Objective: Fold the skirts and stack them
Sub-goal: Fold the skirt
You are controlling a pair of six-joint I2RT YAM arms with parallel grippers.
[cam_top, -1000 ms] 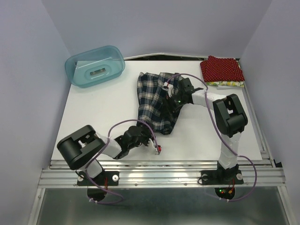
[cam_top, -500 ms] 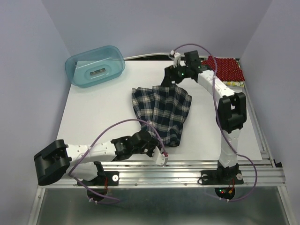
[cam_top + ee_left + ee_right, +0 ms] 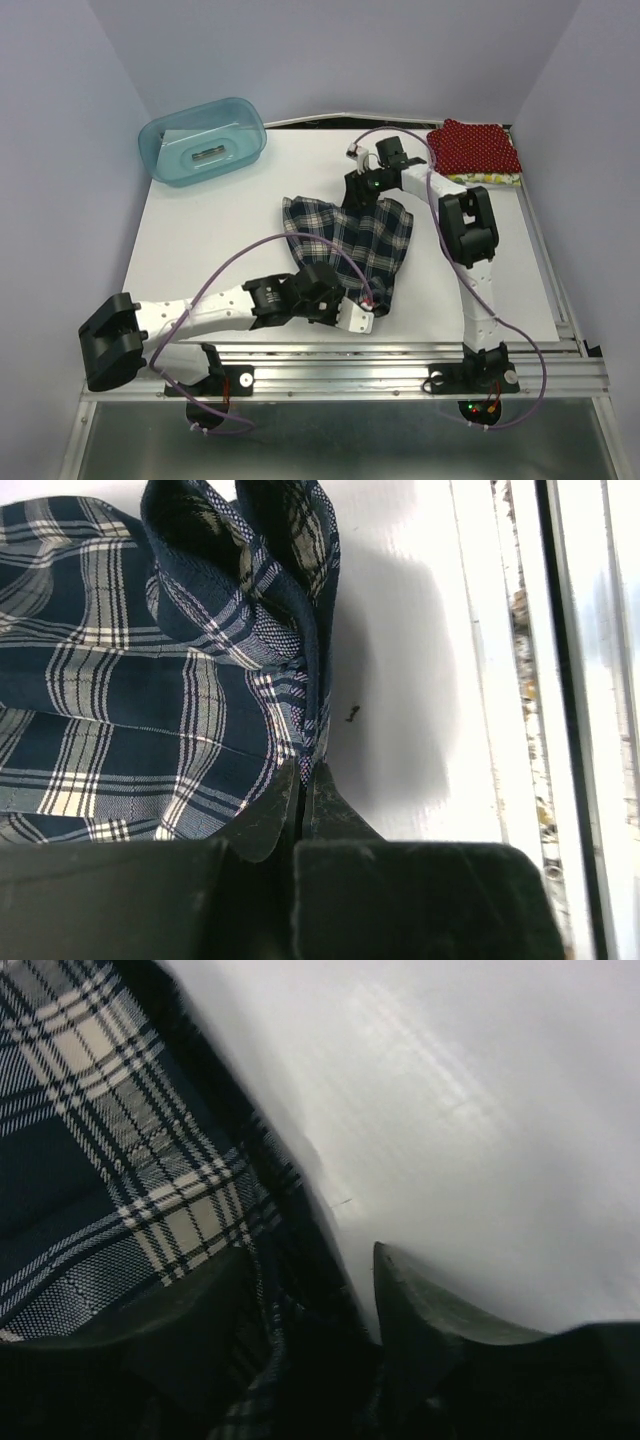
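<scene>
Plaid skirt (image 3: 350, 235) spread on the white bench (image 3: 220, 230), both my claws at it!
My left claw (image 3: 303, 780) pinches its near hem tight; my right claw (image 3: 310, 1250) stands parted astride its far edge. Pale lilac walls all round. The red dotted skirt (image 3: 475, 145) lies far-right of it, the teal tub (image 3: 200, 140) far-left.

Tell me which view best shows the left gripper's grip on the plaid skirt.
Left wrist: close up, the left gripper is shut on the edge of the plaid skirt. Top external shows that pinch small and distant; right wrist shows only the skirt's far end.
</scene>
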